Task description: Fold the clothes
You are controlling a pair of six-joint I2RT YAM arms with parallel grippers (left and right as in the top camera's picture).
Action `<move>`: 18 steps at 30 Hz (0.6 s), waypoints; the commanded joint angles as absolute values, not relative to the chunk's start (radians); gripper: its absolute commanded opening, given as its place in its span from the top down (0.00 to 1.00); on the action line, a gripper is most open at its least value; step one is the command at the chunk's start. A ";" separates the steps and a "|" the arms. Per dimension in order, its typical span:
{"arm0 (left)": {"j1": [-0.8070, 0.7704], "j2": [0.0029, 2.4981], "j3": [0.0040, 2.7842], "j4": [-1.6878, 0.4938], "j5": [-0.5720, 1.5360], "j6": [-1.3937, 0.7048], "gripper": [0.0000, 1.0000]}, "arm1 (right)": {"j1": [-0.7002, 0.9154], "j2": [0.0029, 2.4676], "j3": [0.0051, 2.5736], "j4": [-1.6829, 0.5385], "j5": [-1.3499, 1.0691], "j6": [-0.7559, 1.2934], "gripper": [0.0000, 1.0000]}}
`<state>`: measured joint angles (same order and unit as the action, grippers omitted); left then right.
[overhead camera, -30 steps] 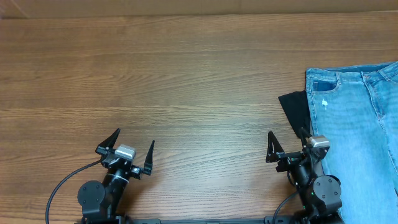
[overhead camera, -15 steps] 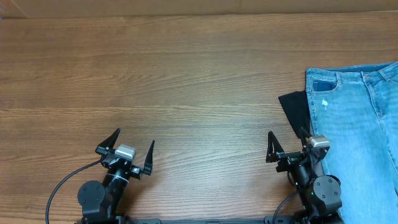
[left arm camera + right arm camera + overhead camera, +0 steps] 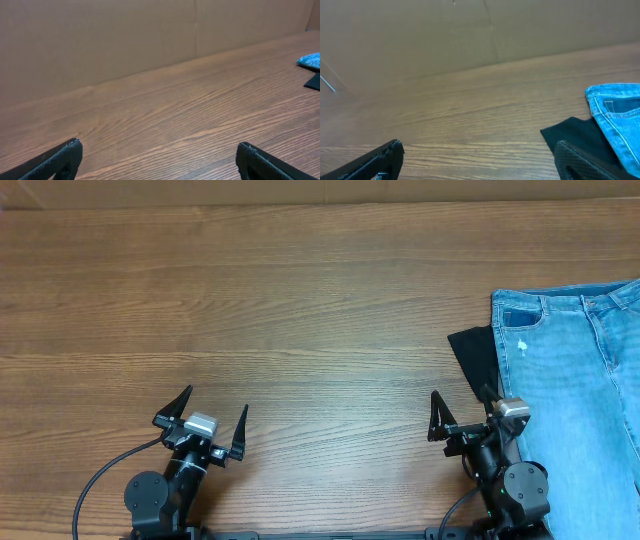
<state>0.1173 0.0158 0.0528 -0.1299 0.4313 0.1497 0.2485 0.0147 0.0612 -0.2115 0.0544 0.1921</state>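
Observation:
Light blue denim jeans lie flat at the table's right edge, waistband toward the far side, running off the frame. A black garment pokes out from under their left edge. Both show in the right wrist view, jeans and black garment. My right gripper is open and empty near the front edge, its right finger beside the black garment. My left gripper is open and empty at the front left, far from the clothes. Grey trousers are out of view.
The wooden table spreads bare across the left and middle. A brown cardboard wall stands along the far edge. A black cable loops by the left arm's base.

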 commanded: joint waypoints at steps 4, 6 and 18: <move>0.111 0.006 0.047 -0.041 0.543 0.158 0.00 | 0.243 0.004 0.080 -0.166 -0.079 0.376 0.00; 0.111 0.006 0.052 0.031 0.592 0.186 0.00 | 0.243 0.006 0.112 -0.168 -0.100 0.384 0.00; 0.111 0.234 0.382 -0.144 0.593 0.194 0.00 | 0.241 0.413 0.659 -0.574 -0.002 0.386 0.00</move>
<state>0.1173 0.1364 0.2829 -0.1123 0.5758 0.1802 0.2485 0.2897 0.5228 -0.5144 -0.0631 0.3729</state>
